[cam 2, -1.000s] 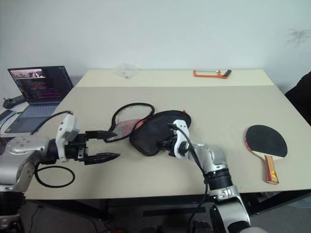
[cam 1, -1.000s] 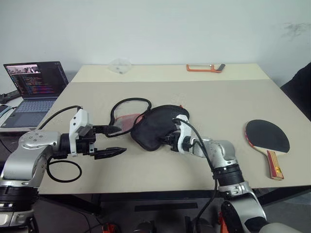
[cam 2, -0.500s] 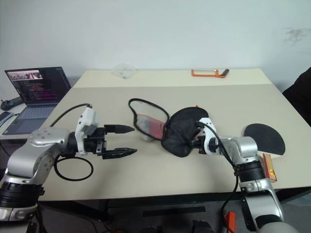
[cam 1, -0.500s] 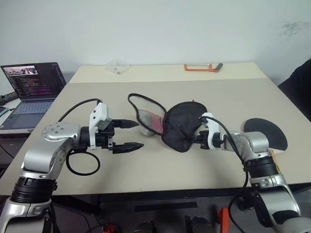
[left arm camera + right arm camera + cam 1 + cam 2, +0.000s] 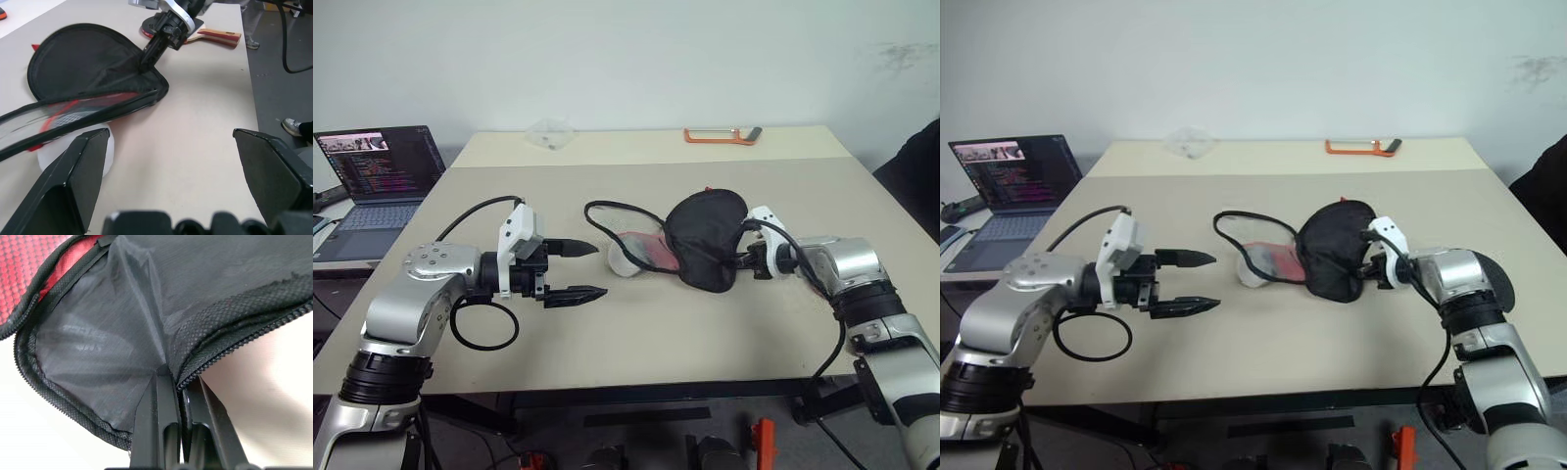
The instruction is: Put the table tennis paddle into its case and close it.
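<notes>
A: Status on the case (image 5: 707,238)?

B: Soft black fabric pouch, paddle-shaped, unzipped, lying mid-table on the beige table (image 5: 636,333). The black upper panel bunches up in a rounded hump; a red lower section with mesh and a black zipper edge spreads out to its left. The loose zipper edge curls up in a loop on the far-left side.

A: Right gripper (image 5: 740,264)?

B: Pinched tight on the case fabric at its right edge. In the wrist view both black fingers (image 5: 166,426) meet on a fold of thin woven nylon just beside the zipper teeth.

A: Left gripper (image 5: 590,269)?

B: Spread wide, nothing between the fingers, pointing right toward the case, close by its left end. Its black pads look flat and tapered.

A: Paddle?

B: The table tennis paddle (image 5: 215,35) lies flat on the table to the right of the case, past the right arm. Light wooden handle with a red stripe shows in the left wrist view; its black rubber face peeks out behind the right forearm in the head view. Not in the case.

A: Other clutter?

B: White round tub (image 5: 625,259) under the case's left end, orange-handled tool (image 5: 720,135) at the far edge, open laptop (image 5: 374,186) at far left.
</notes>
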Available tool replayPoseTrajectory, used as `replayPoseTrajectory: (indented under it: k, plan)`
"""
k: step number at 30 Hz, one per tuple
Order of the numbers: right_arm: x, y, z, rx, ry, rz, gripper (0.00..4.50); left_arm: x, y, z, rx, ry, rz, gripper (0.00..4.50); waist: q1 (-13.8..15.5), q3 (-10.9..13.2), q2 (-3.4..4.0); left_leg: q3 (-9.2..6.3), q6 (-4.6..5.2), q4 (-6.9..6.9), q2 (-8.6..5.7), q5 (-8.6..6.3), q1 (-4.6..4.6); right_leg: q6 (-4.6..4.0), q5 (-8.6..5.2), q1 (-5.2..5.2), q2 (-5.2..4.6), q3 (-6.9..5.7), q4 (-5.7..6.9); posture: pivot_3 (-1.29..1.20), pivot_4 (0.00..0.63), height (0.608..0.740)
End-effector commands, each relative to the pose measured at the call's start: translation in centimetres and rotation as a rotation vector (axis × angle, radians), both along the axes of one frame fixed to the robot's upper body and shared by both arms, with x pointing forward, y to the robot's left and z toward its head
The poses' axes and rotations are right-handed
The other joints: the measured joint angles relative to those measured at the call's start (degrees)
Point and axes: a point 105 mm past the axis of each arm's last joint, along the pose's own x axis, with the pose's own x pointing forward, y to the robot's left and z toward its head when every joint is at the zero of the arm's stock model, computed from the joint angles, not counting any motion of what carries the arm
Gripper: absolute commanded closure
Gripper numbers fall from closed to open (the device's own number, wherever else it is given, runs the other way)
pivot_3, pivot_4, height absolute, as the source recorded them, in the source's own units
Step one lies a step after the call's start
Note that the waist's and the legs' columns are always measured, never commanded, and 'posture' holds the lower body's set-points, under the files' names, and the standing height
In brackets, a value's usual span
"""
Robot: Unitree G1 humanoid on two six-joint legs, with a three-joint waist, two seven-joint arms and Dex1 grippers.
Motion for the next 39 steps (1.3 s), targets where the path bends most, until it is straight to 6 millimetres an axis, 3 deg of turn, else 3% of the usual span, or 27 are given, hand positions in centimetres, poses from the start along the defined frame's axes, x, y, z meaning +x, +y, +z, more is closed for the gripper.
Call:
replayPoseTrajectory:
  k: [1,9,10,13,23,33,39]
  plan:
    - [0.9,-0.5,1.6,-0.026,-0.069,0.013,4.48,-0.1,-0.1,1.0,0.007,-0.041,-0.012,0.07,0.0,0.0,0.0,0.0,0.0,0.0,0.0,0.0,0.0,0.0,0.0,0.0,0.0,0.0,0.0,0.0,0.15,0.74]
    - [1.5,-0.5,1.3,-0.013,-0.055,-0.002,4.48,0.0,-0.1,0.9,0.01,-0.047,-0.008,0.07,0.0,0.0,0.0,0.0,-0.04,0.0,0.0,0.02,0.0,0.0,0.0,-0.01,0.0,0.02,0.0,0.0,0.15,0.74]
    - [1.4,-0.4,1.3,-0.001,-0.047,0.003,4.3,0.0,-0.1,0.9,0.01,-0.048,-0.007,0.07,0.0,0.0,0.0,0.0,-0.04,0.0,0.0,0.02,0.0,0.0,0.0,-0.01,0.0,0.03,0.0,0.0,0.15,0.74]
    - [1.2,-0.2,1.2,0.009,-0.037,0.007,3.54,0.0,0.0,0.9,0.01,-0.049,-0.007,0.07,0.0,0.0,0.0,0.0,-0.06,0.0,0.0,0.03,0.0,0.0,0.0,-0.02,0.0,0.03,0.0,0.0,0.15,0.74]
    - [0.1,-2.4,2.0,-0.045,-0.085,-0.013,0.08,0.0,0.1,0.7,0.005,-0.049,-0.004,0.07,0.1,0.0,0.0,0.0,-0.04,0.0,-0.01,0.02,-0.03,0.0,0.0,-0.04,0.0,0.04,-0.01,0.0,0.15,0.74]
    - [-2.7,-4.2,3.8,-0.024,-0.157,-0.055,0.03,0.1,0.2,0.3,-0.001,-0.044,-0.001,0.07,0.4,0.0,0.01,0.05,-0.01,0.01,0.0,0.0,-0.03,0.0,0.0,-0.05,0.0,0.11,0.02,0.0,0.15,0.74]
    - [-5.0,-2.5,7.1,0.12,-0.3,0.007,0.03,0.3,0.2,0.5,-0.024,-0.05,0.004,0.07,0.7,0.0,0.0,0.04,0.0,0.01,0.01,0.0,-0.05,0.01,0.0,-0.04,0.0,0.09,0.0,0.0,0.15,0.74]
